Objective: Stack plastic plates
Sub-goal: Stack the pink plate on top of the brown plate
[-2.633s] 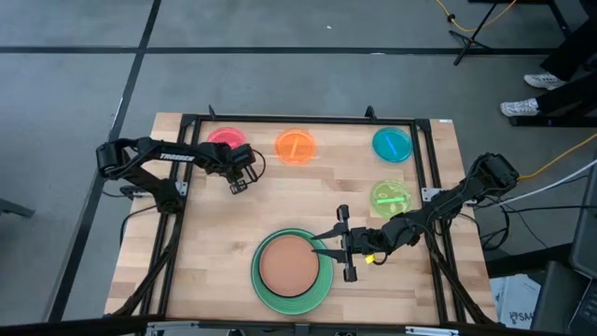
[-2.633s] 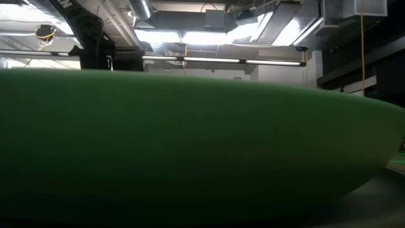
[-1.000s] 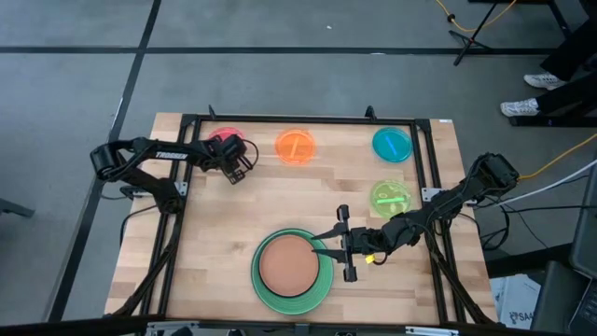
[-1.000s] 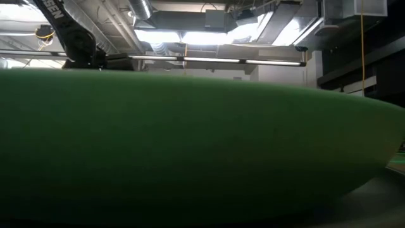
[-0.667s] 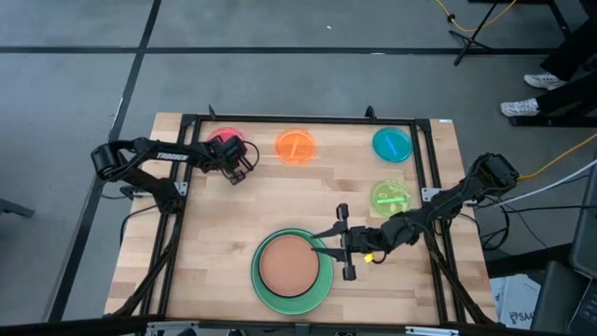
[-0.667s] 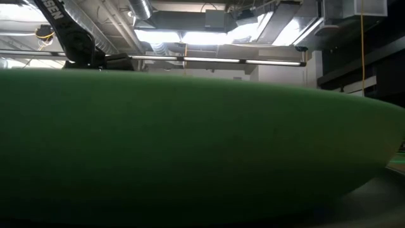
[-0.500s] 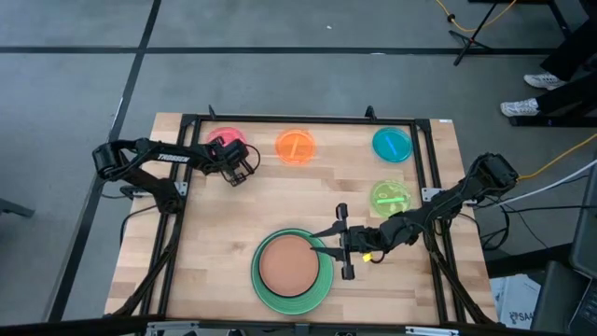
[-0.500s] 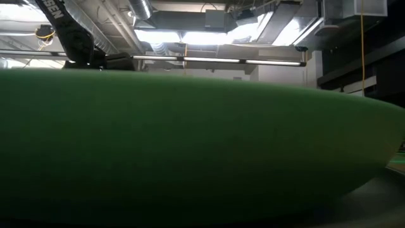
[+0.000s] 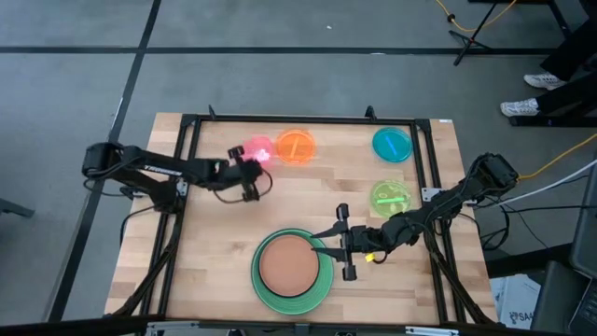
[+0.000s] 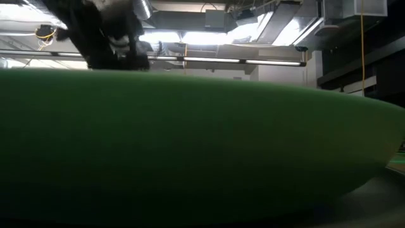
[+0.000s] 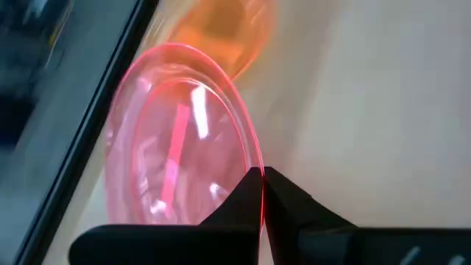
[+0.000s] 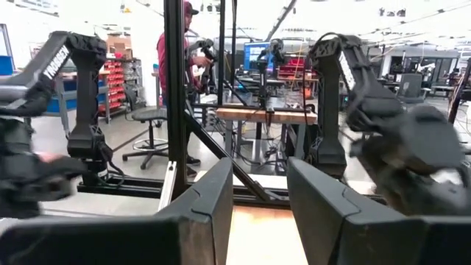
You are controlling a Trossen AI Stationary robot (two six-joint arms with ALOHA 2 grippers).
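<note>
Currently, the small pink plate [image 11: 176, 140] is held clamped by the left gripper [image 9: 250, 179], lifted, apparently to be carried onto the brown plate [image 9: 287, 263] next.

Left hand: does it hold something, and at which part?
Yes. The left hand holds the pink plate by its rim, pinched between its fingers.

Near the front edge of the bench [image 9: 215, 261], a medium plate [image 9: 290, 263] lies on a large plate [image 9: 322, 285]. Three small plates are along the back edge: one [image 9: 297, 147] at the middle, one [image 9: 392, 144] towards the right edge, and one [image 9: 390, 197] in front of that. A fourth small plate [image 9: 257, 150] is just left of the middle one, in the left gripper [image 9: 250, 177].
</note>
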